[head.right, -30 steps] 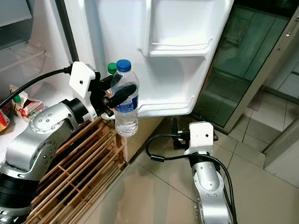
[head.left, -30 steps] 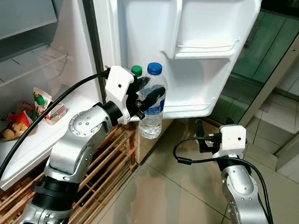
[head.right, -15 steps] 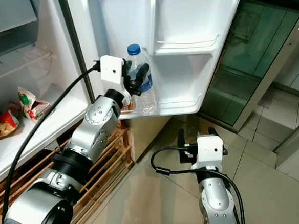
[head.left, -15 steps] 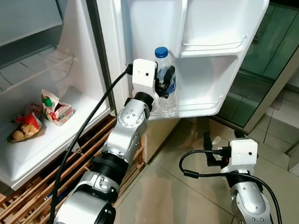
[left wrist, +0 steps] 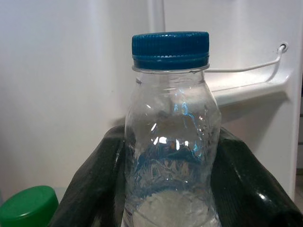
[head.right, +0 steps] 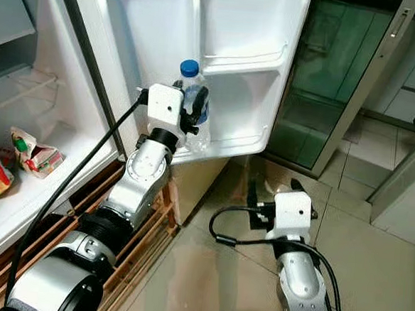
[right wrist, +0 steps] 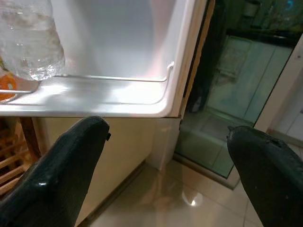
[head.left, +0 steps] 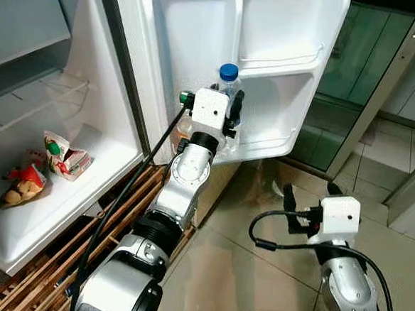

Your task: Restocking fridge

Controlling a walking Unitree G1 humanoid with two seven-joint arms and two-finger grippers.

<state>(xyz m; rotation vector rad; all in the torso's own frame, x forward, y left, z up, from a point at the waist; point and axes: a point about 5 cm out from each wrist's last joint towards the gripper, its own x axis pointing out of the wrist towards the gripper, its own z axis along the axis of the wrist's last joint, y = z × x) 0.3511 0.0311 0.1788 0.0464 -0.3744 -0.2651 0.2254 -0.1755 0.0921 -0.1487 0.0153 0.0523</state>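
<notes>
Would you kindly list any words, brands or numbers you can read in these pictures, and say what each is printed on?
None can be read.
Water bottle in the left gripper: blue label band, print too blurred.
Snack packets on the fridge shelf: coloured print, too small to read.
Green-capped bottle: orange label partly visible, print unreadable.

Clear glossy plastic water bottle (left wrist: 171,156), smooth white plastic fridge door (head.left: 201,48), slatted wooden pallet (head.left: 110,220), glossy tiled floor (head.left: 257,259).

The left gripper (head.left: 233,109) now carries the clear blue-capped plastic water bottle (head.left: 226,100) toward 12 o'clock, apparently inside the white fridge door's lower shelf (head.left: 276,140).
</notes>
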